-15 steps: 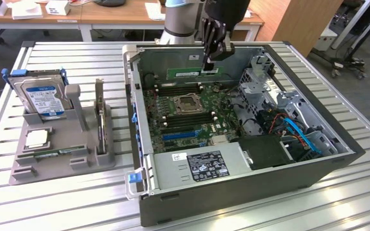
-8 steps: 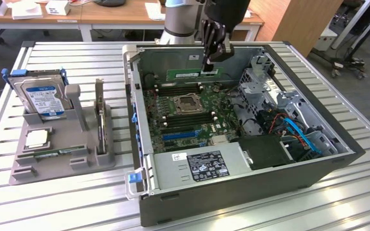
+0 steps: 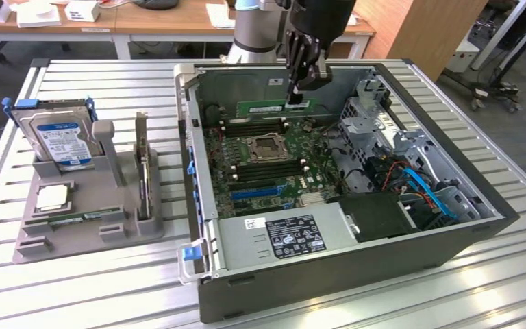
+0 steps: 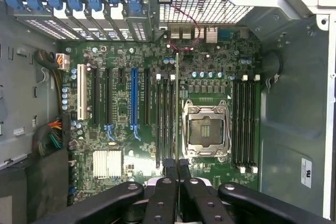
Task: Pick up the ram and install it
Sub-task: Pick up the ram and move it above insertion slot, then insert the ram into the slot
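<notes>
We could read no word, brand or number with any certainty. The black rectangular label (image 3: 286, 236) on the grey metal power-supply box (image 3: 231, 241) bore dense white print and round marks. The upright silver hard drive (image 3: 62, 144) carried a blue-and-silver label, and the long, narrow green circuit-board ram (image 3: 268, 107) a pale strip, but all of this was too fine for us to make out. In the wrist view, a small white sticker (image 4: 306, 171) on the grey steel case wall (image 4: 283, 129) showed a dark mark we could not decipher.

A slatted metal table (image 3: 107, 75) carries two things. An open computer case (image 3: 336, 281) sits beside a grey parts stand (image 3: 90, 233).
</notes>
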Controlling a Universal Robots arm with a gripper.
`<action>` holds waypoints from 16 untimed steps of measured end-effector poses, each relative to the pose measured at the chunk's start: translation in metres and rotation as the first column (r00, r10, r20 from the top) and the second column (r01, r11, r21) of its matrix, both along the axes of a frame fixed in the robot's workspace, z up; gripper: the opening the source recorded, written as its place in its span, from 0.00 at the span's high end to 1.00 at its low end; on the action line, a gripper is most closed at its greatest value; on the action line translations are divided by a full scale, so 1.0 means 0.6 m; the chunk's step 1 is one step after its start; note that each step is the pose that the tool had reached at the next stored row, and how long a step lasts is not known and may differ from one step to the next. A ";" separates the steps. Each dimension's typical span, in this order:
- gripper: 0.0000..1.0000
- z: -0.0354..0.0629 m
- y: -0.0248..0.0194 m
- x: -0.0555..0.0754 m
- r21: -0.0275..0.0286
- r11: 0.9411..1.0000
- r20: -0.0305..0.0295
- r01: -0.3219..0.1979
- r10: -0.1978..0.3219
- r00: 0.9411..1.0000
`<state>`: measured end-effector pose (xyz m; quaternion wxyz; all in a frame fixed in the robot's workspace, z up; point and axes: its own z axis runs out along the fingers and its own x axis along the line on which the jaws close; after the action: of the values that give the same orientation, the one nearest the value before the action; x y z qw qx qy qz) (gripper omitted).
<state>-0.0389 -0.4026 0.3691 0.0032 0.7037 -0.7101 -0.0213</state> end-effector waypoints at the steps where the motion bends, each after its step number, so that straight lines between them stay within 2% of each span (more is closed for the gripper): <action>1: 0.89 0.000 0.0000 0.000 0.000 1.000 0.000 0.000 0.000 1.000; 7: 0.89 -0.001 -0.0001 0.009 0.000 1.000 0.000 0.000 0.000 1.000; 16: 0.89 -0.001 0.0000 0.009 0.000 1.000 0.000 0.000 0.000 1.000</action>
<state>-0.0337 -0.4026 0.3688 0.0030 0.7037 -0.7101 -0.0214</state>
